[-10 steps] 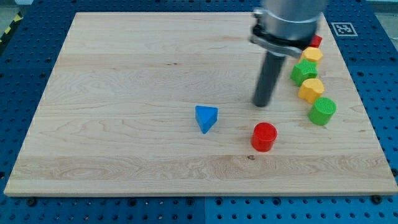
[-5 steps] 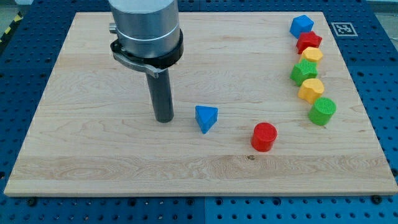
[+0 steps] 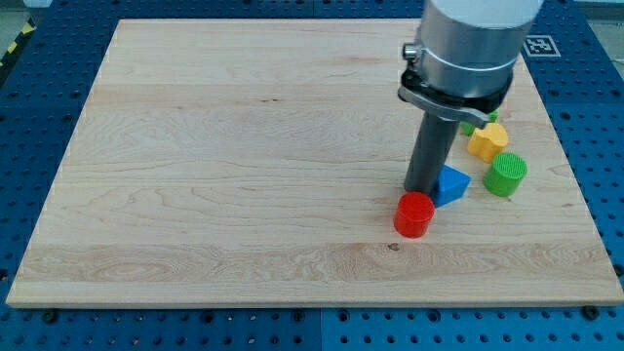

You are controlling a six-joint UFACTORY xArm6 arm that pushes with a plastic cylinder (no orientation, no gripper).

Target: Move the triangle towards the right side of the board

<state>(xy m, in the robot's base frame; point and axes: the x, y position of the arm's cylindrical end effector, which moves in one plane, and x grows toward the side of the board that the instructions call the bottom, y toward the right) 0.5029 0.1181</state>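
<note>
The blue triangle (image 3: 451, 183) lies on the wooden board (image 3: 224, 166) at the right of centre, between the red cylinder (image 3: 413, 214) and the green cylinder (image 3: 505, 174). My tip (image 3: 422, 187) stands against the triangle's left side, just above the red cylinder. The rod and the arm body rise from there and hide part of the blocks behind.
A yellow block (image 3: 487, 140) sits above the green cylinder near the board's right edge. A bit of another green block (image 3: 472, 126) shows beside the arm. Other blocks of that column are hidden by the arm.
My tip went from the triangle's left side to the right, and the blue triangle has slid right with it, from mid-board to beside the green cylinder. The red cylinder has stayed put.
</note>
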